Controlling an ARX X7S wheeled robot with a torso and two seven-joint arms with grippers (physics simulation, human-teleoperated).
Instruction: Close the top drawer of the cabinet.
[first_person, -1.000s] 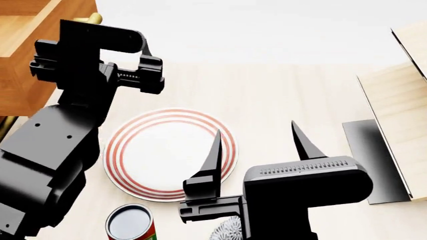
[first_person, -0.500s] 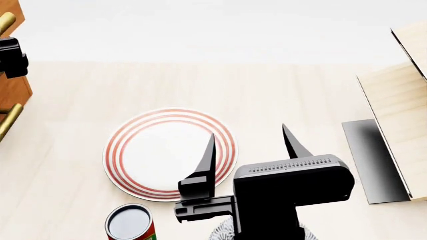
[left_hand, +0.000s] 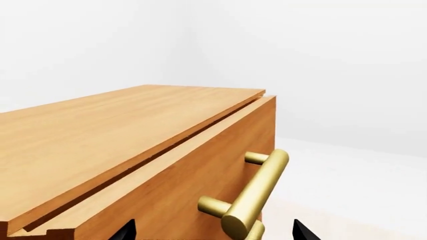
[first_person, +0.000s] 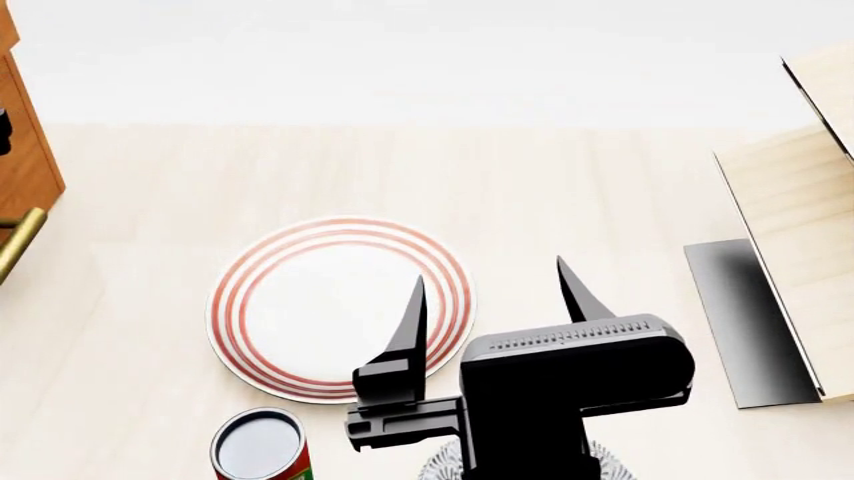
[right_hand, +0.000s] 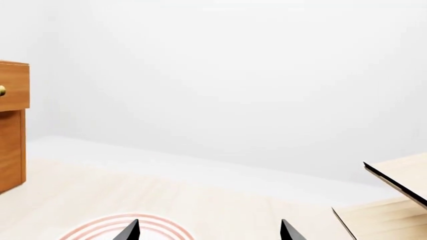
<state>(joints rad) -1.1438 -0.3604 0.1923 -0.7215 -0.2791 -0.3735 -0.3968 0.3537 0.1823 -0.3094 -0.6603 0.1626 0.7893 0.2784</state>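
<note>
In the left wrist view the orange-brown cabinet (left_hand: 100, 135) fills the left side. The top drawer (left_hand: 200, 175) sits almost flush under the cabinet top, with a narrow dark gap along its upper edge. Its brass bar handle (left_hand: 257, 192) juts out in front of my left gripper (left_hand: 214, 231), which is open and empty, one black tip on each side of the handle's end. In the head view the cabinet (first_person: 24, 160) shows only at the left edge. My right gripper (first_person: 491, 300) is open and empty above the plate.
A white plate with red rings (first_person: 320, 300) lies on the pale table. A red can (first_person: 260, 445) stands in front of it. A pale light-wood structure (first_person: 801, 220) on a black base (first_person: 741, 320) stands at the right. A lower brass handle (first_person: 16, 245) shows at the left edge.
The top drawer, pulled out at the head view's top left a second ago, has gone back into the cabinet. My left arm has left that view leftward. The right gripper shifted slightly.
</note>
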